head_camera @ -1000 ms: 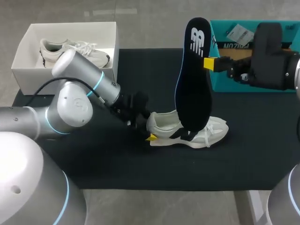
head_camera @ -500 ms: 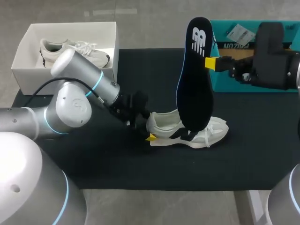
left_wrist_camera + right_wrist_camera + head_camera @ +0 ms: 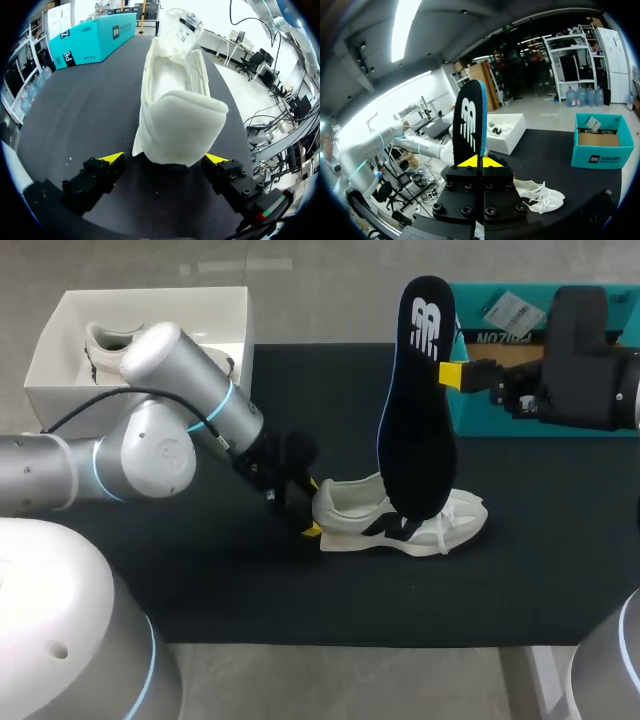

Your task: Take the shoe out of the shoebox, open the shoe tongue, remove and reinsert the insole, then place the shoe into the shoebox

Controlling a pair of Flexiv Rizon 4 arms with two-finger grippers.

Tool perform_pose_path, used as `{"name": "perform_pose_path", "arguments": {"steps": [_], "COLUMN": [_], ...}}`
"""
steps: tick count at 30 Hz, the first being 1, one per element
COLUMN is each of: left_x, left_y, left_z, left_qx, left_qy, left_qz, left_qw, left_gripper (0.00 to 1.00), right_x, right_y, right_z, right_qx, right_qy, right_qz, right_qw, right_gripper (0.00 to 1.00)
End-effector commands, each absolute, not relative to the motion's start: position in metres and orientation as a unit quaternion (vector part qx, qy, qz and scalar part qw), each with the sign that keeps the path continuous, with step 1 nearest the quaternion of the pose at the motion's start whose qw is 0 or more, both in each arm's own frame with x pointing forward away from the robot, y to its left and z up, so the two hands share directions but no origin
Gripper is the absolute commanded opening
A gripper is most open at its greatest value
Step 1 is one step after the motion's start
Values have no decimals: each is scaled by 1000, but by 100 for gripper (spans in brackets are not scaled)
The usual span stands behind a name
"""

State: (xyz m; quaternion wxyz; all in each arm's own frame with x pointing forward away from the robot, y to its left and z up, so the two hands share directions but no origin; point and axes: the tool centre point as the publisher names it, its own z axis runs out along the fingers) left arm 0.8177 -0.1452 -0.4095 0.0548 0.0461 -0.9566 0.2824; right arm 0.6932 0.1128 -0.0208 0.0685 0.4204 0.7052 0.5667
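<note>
The white shoe (image 3: 400, 520) lies on its sole on the black mat (image 3: 200, 580), heel between the left gripper's (image 3: 164, 159) parted fingers, while the right gripper (image 3: 450, 374), clamped on the dark insole (image 3: 418, 410), holds it upright over the shoe.

left end effector (image 3: 164, 158) spread, right end effector (image 3: 480, 161) pinched

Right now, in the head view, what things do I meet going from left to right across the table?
White box → left hand → shoe → teal box. The insole in the right hand stands over the shoe, so I leave both out.
</note>
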Motion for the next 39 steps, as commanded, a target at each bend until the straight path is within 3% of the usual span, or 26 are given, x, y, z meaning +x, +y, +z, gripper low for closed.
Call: {"name": "perform_pose_path", "arguments": {"steps": [1,17,39], "left_x": [818,799,801], "left_y": [-145,-158,-174], "left_z": [-388,-339,-332], "left_qx": [34,-1,-3], "left_qy": [-974,-994,-995], "left_qz": [216,104,96], "left_qw": [53,-19,-8], "left_gripper": [100,100,100], "right_x": [673,673,673], "right_y": [107,107,107], "right_z": [-19,-19,-19], "right_qx": [422,422,422], "right_qy": [702,702,702], "right_qz": [569,569,569], "right_qw": [73,73,73], "right_gripper": [0,0,0]}}
